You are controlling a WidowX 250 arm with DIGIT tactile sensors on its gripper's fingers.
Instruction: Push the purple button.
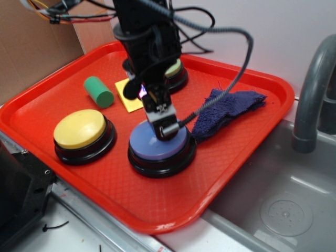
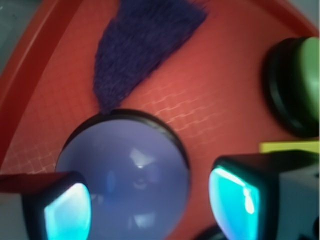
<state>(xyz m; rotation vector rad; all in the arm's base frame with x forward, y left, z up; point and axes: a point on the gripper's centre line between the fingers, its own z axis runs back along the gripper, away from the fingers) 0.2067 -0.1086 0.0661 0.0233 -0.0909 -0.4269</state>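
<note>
The purple button [image 1: 160, 148] has a glossy periwinkle dome on a black round base and sits near the front middle of the red tray [image 1: 247, 136]. My gripper [image 1: 164, 126] points down right over the dome's far part, its tip at or just above the surface. In the wrist view the dome [image 2: 135, 175] fills the space between my two fingers [image 2: 67, 212], which stand wide apart, and the gripper [image 2: 150, 205] is open and empty.
A yellow-topped button [image 1: 83, 134] sits front left, a green-topped button [image 1: 176, 73] at the back behind the arm. A green cylinder [image 1: 98, 92] and yellow card [image 1: 127, 97] lie left of the arm. A dark purple-blue fuzzy cloth [image 1: 226, 110] lies right. A sink [image 1: 283, 205] and faucet [image 1: 315, 89] are at right.
</note>
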